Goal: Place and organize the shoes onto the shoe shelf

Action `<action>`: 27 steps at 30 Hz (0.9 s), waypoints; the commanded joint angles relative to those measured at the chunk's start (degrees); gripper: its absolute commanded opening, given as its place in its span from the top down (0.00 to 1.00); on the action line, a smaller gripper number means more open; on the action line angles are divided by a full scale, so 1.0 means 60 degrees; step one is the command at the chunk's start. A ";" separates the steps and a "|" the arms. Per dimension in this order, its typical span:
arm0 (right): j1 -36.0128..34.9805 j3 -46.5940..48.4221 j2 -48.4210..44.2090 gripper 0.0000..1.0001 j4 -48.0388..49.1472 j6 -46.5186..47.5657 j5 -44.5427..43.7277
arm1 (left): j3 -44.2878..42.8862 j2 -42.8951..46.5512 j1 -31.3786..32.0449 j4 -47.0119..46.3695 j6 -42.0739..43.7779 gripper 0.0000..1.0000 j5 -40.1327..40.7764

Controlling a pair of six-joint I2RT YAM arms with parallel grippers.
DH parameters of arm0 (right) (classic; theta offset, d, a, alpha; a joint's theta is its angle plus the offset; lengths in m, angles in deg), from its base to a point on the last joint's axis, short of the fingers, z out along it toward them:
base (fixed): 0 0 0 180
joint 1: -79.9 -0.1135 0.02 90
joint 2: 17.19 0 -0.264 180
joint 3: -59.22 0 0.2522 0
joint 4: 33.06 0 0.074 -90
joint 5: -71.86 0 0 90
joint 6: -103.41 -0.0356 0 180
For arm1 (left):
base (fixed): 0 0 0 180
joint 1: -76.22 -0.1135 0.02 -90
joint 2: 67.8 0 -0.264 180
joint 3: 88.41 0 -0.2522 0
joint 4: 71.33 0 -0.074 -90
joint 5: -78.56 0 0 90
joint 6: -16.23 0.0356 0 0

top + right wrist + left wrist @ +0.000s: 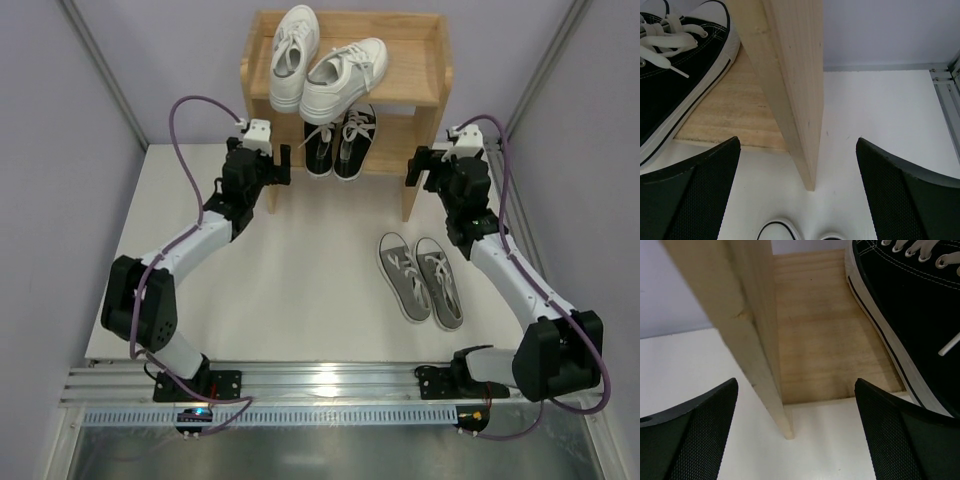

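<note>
**Two pairs shelved, grey pair on the tabletop**

Nearest the arm bases, the grey pair (420, 278) lies on the white tabletop (300, 280), in front of the right arm. The two shoes sit side by side, soles down, with white laces and white sole rims. They are slightly angled and close to the shelf.

Further in, both claws are level with the front of the shoe shelf (420, 100). The left claw (796, 390) has its jaws wide and holds nothing. The front edge of the shelf's left side panel shows in line with the gap between its black, mesh-textured pads (695, 435). The right claw (798, 142) is likewise wide and empty, facing the front edge of the right side panel. Whether either panel reaches in between the jaws cannot be told.

The shelf is pale natural wood with visible grain, two flat tiers, solid sides and a low rim on top. It stands at the far edge of the tabletop.

The black pair (342, 140) sits side by side on the lower tier. It has white laces, white stitching, a white sole band with a dark stripe, and white toe caps toward the back.

Farthest off, the white pair (325, 70) rests on the left part of the top tier. One shoe lies lengthwise and the other diagonally against it.

Any print on the shoes is too small to read.
</note>
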 commanded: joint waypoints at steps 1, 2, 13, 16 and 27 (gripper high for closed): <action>-0.0151 0.0727 0.0371 0.02 0.1272 0.0388 -0.0151 | -0.0879 -0.0366 -0.0066 -0.0712 0.0518 0.05 -0.0464; -0.0165 0.0786 0.0489 0.00 0.1360 0.0432 -0.0181 | -0.0952 -0.0599 -0.0080 -0.0726 0.0547 0.05 -0.0449; -0.0253 0.1740 0.1779 0.74 0.1169 0.1148 -0.0371 | -0.1349 -0.1202 -0.0183 -0.0184 0.0899 0.90 -0.0830; -0.0253 0.1549 0.1706 0.87 0.1331 0.1326 -0.0532 | -0.0852 -0.0866 -0.0183 -0.0506 0.0680 1.00 -0.0785; -0.0268 0.1109 0.1164 0.96 0.1185 0.1282 -0.0694 | 0.0554 0.0731 0.0358 -0.0668 -0.0228 1.00 -0.0742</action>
